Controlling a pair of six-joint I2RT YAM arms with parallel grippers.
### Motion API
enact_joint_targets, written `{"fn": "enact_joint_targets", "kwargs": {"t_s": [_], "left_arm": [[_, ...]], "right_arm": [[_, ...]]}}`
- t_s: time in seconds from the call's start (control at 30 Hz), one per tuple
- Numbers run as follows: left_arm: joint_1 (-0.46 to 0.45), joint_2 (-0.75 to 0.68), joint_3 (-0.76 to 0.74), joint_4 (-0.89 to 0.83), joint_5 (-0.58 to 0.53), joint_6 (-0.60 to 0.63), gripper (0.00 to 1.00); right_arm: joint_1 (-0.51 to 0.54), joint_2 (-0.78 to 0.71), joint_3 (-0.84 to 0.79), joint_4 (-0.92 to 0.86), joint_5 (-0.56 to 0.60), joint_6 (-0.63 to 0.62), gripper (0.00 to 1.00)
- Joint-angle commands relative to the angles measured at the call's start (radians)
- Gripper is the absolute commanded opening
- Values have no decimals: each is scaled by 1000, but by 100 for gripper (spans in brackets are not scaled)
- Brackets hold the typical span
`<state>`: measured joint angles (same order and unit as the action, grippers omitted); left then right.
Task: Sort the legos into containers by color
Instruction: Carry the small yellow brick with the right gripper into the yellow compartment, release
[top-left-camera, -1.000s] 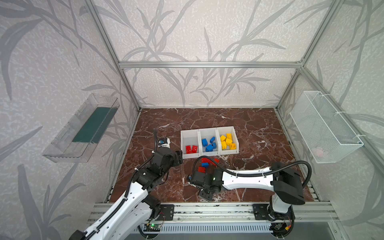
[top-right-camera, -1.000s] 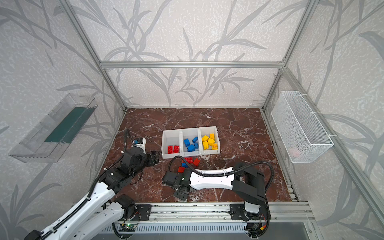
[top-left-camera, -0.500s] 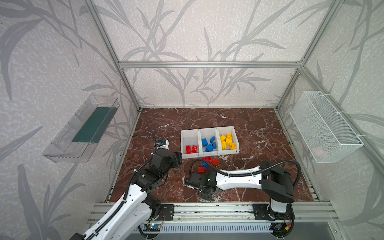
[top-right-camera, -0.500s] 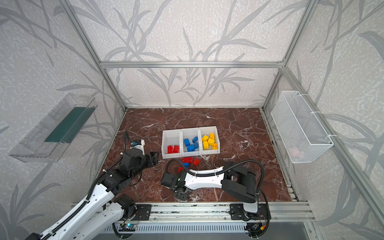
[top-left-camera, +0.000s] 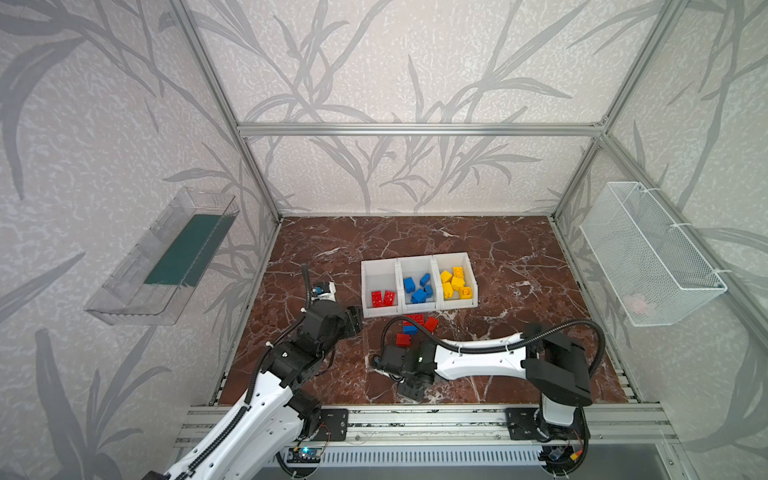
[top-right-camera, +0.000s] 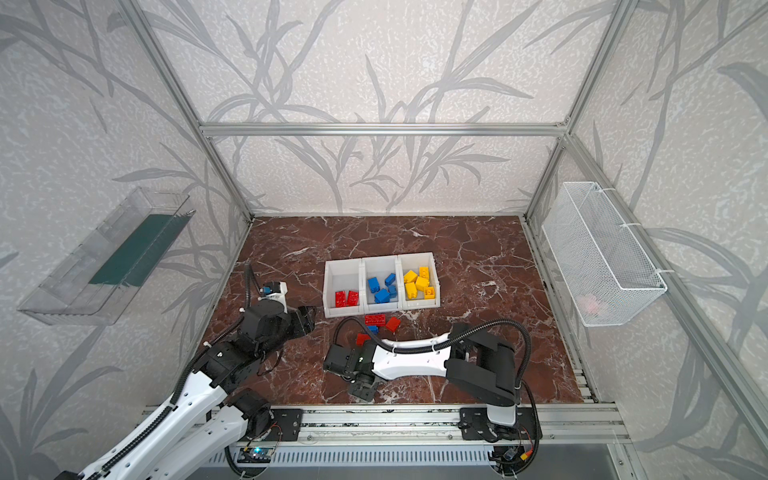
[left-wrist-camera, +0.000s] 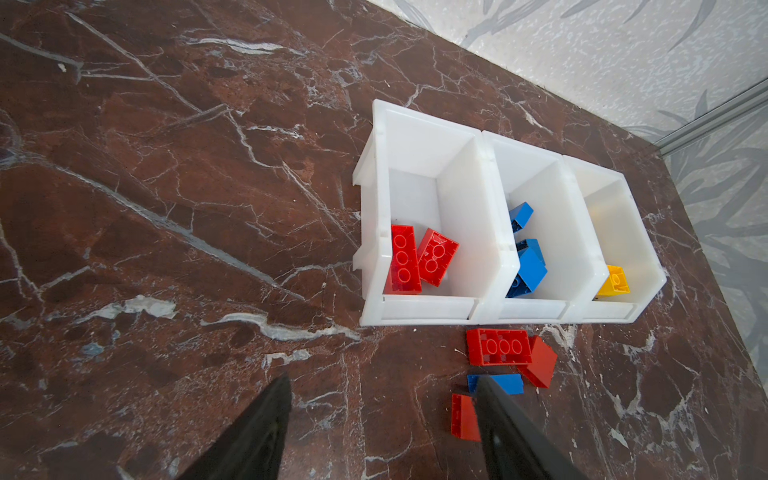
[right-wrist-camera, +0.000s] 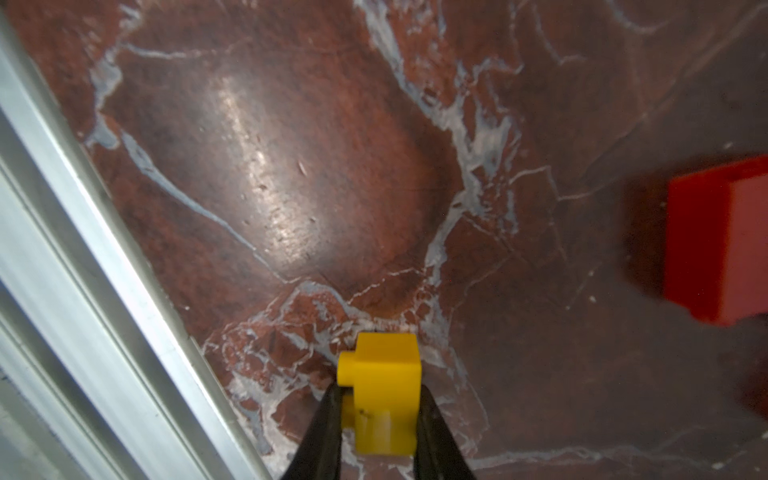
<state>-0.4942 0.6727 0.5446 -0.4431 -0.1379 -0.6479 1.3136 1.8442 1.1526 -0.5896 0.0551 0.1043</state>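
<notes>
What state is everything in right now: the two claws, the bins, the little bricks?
Left claw, open and empty.
Right claw, shut on a yellow brick.
Yellow brick, pinched in that claw.
Left bin, holds two red bricks.
Middle bin, holds blue bricks only.
Right bin, holds yellow bricks only.
Loose red bricks, three unsorted on the table before the bins.
Loose blue brick, unsorted among them.

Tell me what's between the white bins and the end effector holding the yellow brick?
Loose red legos and a blue lego, seen in both top views.
</notes>
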Motion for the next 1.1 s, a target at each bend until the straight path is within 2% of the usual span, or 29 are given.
{"fn": "enact_joint_targets", "kwargs": {"t_s": [0.0,0.13,0.3,0.47,0.57,0.87,1.0,1.07], "left_arm": [[5,-13,-12,-23,-22,-16,72],[5,-19,-15,-29,-16,-19,72],[5,-13,-33,-4,21,-39,72],[4,2,-47,19,61,-52,72],[3,12,-56,29,83,-60,72],[2,40,-82,57,136,-81,72],[-3,57,-88,65,153,-81,72],[-5,69,-88,73,157,-79,72]], "right_arm": [[-35,-58,-29,-19,23,23,16],[-127,-168,-37,-39,38,6,16],[-330,-308,-29,-31,58,-13,18],[-558,-314,17,-39,34,-1,19],[-638,-268,50,-47,25,6,19],[-732,-143,123,-26,40,67,19],[-744,-113,139,-26,38,85,25],[-745,-112,145,-31,43,88,34]]}}
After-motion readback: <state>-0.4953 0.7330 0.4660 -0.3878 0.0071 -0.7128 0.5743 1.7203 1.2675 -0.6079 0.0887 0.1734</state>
